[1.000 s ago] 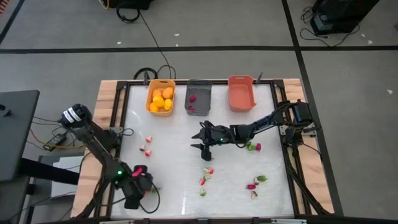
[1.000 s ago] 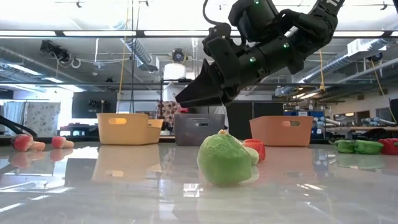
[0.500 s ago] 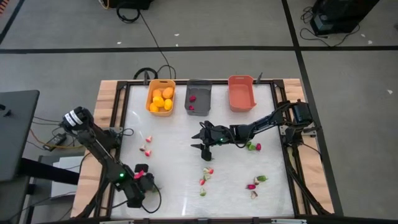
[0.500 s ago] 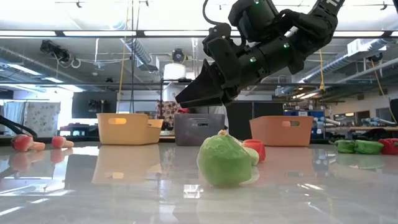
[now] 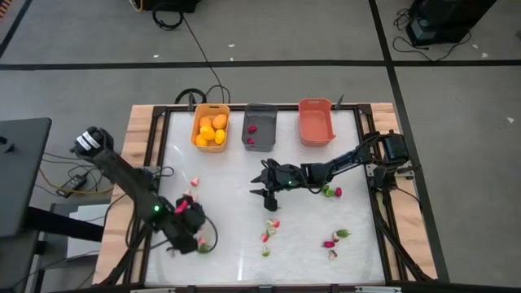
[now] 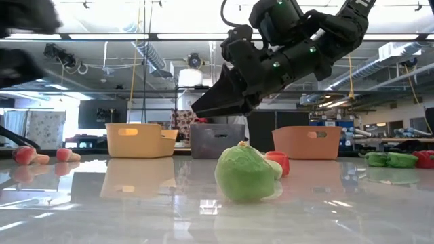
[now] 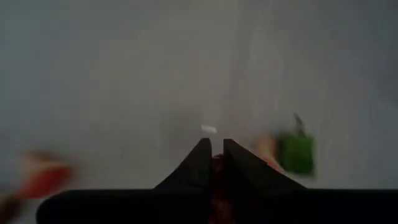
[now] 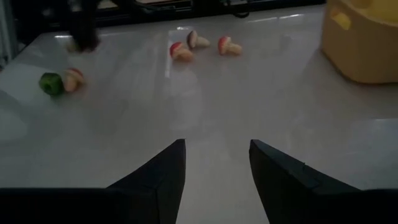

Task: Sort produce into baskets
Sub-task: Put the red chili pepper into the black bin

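Overhead, three baskets line the worktop's twelve o'clock edge: a yellow-orange basket heaped with rounded orange fruits, a dark grey basket holding two small red pieces, and a salmon basket that shows only its own floor. Loose produce lies scattered: two red-and-pale bits toward nine o'clock, a red, pale and green cluster near six, a green and red pair at three, more toward five.

Since a second ago the left hand has travelled from the seven o'clock corner inward, and now sits over the worktop just beside a small green piece. Its fingers have drawn nearly together; something reddish seems pinched between them, though the wrist view is too blurred to name it. The right hand hangs at centre exactly as before, fingers apart, holding nothing.
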You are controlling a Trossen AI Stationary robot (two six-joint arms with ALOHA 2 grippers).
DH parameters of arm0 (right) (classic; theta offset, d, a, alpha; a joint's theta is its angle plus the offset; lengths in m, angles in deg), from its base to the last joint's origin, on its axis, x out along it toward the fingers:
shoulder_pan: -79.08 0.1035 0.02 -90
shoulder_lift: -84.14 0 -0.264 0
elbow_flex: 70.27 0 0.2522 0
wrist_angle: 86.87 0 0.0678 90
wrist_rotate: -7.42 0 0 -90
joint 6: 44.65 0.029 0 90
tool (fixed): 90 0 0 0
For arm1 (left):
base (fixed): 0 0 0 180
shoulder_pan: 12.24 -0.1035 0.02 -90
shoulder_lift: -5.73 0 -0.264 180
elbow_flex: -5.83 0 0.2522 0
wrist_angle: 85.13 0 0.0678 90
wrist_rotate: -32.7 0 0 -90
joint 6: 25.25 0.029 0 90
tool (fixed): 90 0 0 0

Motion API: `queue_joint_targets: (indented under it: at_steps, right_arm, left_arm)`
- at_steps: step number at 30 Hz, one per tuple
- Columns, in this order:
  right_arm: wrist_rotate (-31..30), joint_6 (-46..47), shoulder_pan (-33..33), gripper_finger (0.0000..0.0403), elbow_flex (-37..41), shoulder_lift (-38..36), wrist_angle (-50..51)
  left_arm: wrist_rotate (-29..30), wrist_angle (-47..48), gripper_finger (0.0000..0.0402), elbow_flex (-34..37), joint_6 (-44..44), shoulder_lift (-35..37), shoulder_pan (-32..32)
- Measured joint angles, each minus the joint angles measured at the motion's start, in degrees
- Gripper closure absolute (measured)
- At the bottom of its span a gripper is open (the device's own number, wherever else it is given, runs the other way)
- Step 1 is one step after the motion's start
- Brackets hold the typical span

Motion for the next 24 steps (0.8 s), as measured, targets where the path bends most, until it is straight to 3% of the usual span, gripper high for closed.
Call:
queue_joint_targets:
  at_steps: [5, 11, 18, 24]
  right_arm:
    - [0.58, 2.95, 0.66, 0.0215, 0.00, 0.00, 0.30]
    - [-2.76, 6.29, 2.94, 0.0230, 0.00, -0.91, 5.12]
    - [-14.19, 11.73, 8.05, 0.0243, 0.02, -5.89, 18.65]
    - [-16.86, 16.61, 12.07, 0.0244, 0.02, -9.42, 28.07]
  left_arm:
    - [4.90, 3.71, 0.0357, 0.00, 6.46, 3.91, -8.48]
    - [5.14, 0.66, 0.0356, 0.00, 19.20, 4.35, -22.14]
    - [0.67, -10.42, 0.0356, -0.02, 37.20, 4.31, -35.84]
    - [-3.88, -21.26, 0.0356, -0.04, 46.95, 4.31, -45.21]
